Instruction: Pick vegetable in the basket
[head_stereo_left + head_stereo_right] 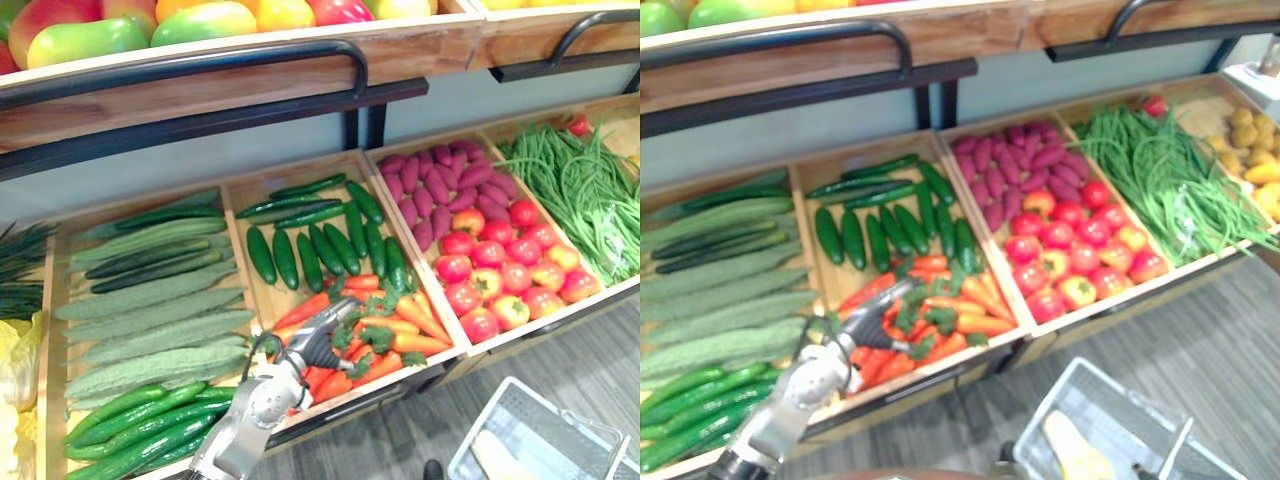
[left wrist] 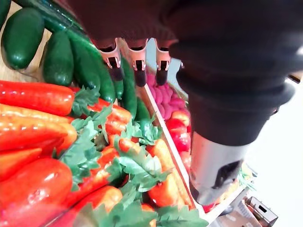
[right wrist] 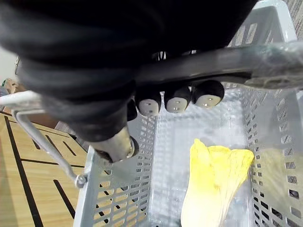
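Half the basket (image 1: pixel 560 420) is cut off.

One basket (image 3: pixel 118 198) — one yellow vegetable (image 3: pixel 215 179) in it.

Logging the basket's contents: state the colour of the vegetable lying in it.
The vegetable in the basket is yellow; the right wrist view shows it best.

L hand (image 1: pixel 321 339) fwd, fingers straight | R hand (image 3: pixel 178 98) fingers curled round basket handle (image 3: pixel 213 60)
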### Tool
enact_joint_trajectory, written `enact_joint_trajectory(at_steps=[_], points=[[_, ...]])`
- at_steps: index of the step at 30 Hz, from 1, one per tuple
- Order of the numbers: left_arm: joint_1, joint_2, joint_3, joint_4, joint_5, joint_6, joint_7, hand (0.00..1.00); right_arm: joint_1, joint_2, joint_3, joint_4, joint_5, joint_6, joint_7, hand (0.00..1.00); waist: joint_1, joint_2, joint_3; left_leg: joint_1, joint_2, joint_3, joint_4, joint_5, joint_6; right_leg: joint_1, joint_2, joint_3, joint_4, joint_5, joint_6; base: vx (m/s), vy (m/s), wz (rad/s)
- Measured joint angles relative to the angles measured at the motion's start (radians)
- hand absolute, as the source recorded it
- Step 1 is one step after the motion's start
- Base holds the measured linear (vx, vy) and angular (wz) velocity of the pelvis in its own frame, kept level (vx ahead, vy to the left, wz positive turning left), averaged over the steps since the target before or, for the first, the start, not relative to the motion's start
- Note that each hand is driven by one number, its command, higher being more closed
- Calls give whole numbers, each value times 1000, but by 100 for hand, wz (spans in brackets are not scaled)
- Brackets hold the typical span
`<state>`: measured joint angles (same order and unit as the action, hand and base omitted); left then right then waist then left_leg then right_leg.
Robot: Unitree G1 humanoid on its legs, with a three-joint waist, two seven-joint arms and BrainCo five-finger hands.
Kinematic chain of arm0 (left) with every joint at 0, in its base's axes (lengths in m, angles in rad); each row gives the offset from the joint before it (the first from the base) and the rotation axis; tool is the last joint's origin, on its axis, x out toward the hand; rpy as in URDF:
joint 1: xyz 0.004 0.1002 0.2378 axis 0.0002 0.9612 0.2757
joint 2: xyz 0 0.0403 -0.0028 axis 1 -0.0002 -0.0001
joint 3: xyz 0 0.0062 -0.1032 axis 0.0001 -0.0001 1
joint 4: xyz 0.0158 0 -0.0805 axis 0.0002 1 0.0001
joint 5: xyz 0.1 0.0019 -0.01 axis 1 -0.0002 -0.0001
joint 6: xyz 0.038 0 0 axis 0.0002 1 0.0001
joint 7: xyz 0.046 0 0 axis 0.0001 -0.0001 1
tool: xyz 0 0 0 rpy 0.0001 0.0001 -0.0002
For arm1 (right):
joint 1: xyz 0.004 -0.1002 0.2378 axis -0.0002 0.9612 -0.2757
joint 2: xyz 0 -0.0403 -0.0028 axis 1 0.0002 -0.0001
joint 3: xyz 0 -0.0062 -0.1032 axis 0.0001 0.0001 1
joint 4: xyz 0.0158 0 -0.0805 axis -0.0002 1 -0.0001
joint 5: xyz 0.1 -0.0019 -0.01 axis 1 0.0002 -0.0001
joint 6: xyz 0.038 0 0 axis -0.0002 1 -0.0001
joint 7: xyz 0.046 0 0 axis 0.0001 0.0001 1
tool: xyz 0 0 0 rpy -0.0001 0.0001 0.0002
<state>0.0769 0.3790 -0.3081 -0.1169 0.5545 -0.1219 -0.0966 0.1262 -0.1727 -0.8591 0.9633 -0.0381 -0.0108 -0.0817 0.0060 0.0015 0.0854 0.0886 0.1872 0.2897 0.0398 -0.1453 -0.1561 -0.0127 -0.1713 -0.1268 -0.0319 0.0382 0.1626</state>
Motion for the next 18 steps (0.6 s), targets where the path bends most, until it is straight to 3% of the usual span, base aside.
enact_joint_trajectory(at_steps=[10,18], points=[[8,-5,13,27,50,1,2,0,6,0,3,1,-1,0,3,100,3,-12,-16,1,0,-1,0,1,0,1,0,-2,0,0,0,0,0,0],[9,0,82,190,147,6,13,0,6,0,8,1,-2,0,2,100,1,-13,-42,3,-2,-2,0,3,1,3,-3,-5,0,0,0,0,0,0]])
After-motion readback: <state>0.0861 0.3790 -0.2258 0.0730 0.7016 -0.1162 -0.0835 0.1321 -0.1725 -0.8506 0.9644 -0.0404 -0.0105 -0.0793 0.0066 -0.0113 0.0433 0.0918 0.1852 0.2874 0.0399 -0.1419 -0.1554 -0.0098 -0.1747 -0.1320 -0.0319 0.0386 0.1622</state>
